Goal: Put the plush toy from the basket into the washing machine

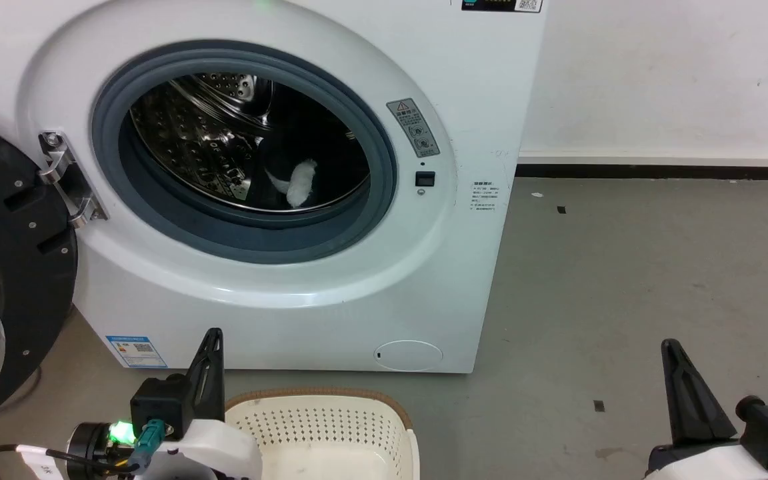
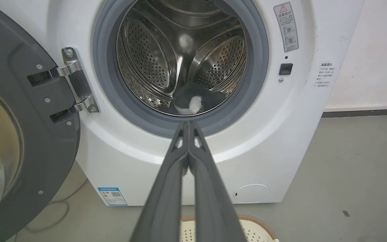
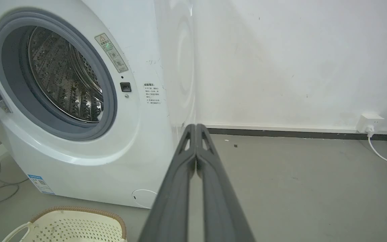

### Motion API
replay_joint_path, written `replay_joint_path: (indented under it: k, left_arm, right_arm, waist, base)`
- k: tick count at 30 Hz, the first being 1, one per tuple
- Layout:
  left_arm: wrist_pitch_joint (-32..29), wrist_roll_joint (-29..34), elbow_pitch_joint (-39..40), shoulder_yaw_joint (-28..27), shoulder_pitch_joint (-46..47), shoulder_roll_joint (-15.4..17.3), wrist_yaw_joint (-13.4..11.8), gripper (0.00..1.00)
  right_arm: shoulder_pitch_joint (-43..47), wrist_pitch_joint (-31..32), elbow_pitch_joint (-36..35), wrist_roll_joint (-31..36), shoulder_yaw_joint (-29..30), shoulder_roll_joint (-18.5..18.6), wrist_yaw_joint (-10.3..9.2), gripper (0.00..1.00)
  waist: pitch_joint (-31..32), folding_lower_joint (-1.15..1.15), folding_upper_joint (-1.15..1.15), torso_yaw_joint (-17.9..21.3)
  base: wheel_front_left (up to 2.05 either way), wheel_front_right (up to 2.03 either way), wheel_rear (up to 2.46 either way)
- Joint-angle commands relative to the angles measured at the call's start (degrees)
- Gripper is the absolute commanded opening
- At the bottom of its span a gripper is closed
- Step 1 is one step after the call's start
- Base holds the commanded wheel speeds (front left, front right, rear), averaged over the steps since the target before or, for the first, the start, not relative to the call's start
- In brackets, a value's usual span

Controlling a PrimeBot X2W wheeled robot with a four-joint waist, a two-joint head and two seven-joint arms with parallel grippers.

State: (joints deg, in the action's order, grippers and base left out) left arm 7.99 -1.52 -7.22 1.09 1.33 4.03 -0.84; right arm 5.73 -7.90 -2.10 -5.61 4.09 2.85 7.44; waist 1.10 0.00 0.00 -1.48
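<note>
The toy [image 1: 291,175] lies in the drum [image 1: 191,140] of the washer [image 1: 371,293], low and a little right of centre. That is where the curved steel lets a soft thing settle. Its black fur melts into the drum's shadow, so I can only guess that it sits just behind the grey gasket and not deeper. The white patch is the one clear mark. The door [image 1: 17,267] hangs open at the left on its hinge, which leaves the porthole free. The basket [image 1: 321,395] stands on the floor [image 1: 624,300] just in front of the washer, so a lift from it to the drum is short. The part of it I see holds nothing.

My left gripper [image 2: 188,125] is closed, fingers pressed together with nothing between them. It is held low at the near left beside the basket and aimed at the lower edge of the porthole, well clear of it. My right gripper [image 3: 196,127] is closed and empty too. It sits low at the near right over bare floor, pointing past the washer's right side toward the far wall. By my reading the toy is delivered — only the door might want shutting.
</note>
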Motion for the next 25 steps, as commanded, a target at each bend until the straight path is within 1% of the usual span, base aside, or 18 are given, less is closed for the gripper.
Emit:
replay_joint_path:
  k: [1, 25]
  left_arm:
    - [-0.41, 0.61, 0.56, -0.15, -0.63, -0.27, 0.07, 0.00]
    - [-3.21, 0.94, 3.02, -0.50, -0.89, -0.60, 0.35, 0.00]
  right_arm:
    - [-0.96, 0.25, 0.29, 0.16, -0.22, 0.01, 0.02, 0.00]
    - [-2.72, 3.08, 0.96, 2.17, -1.65, 0.02, 0.03, 0.00]
  waist:
    - [-0.02, 0.00, 0.00, 0.02]
    - [-0.42, 0.00, 0.00, 0.56]
  base:
    - [0.00, 0.00, 0.00]
    - [0.00, 0.00, 0.00]
